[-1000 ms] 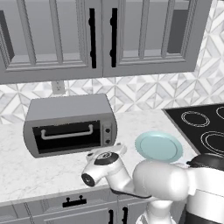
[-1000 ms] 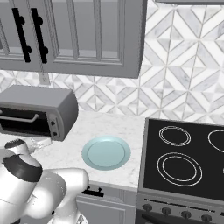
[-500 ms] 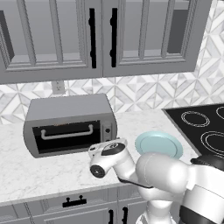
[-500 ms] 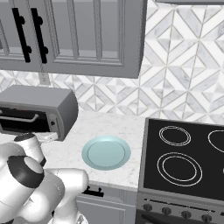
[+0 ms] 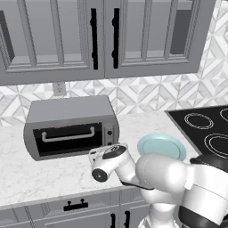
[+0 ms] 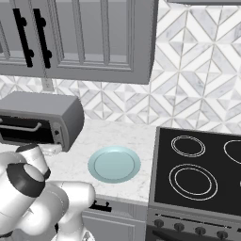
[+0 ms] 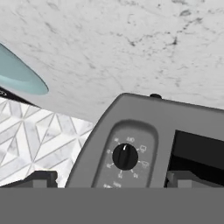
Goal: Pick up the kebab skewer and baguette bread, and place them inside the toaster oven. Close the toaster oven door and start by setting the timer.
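toaster oven (image 5: pixel 71 129): stands on the marble counter (image 5: pixel 40 173) against the patterned backsplash, below the upper cabinets (image 5: pixel 102 40); its long axis runs along the wall, its front faces out toward the counter's front edge

toaster oven door (image 5: pixel 67 139): upright and closed; silver bar handle (image 5: pixel 67 135) lies level along its upper part; what is behind the dark glass cannot be told

control panel (image 7: pixel 127 158): on the oven's right end; in the hand view a black knob (image 7: pixel 125 156) sits at its middle

gripper (image 7: pixel 109 179): fingertips spread wide, pinching nothing; just in front of the oven's panel end, the knob between the two tips in the hand view

plate (image 6: pixel 114 164): pale blue, to the oven's right, nothing on it; between oven and stovetop (image 6: pixel 197 167)

open room: bare counter in front of the oven and around the plate
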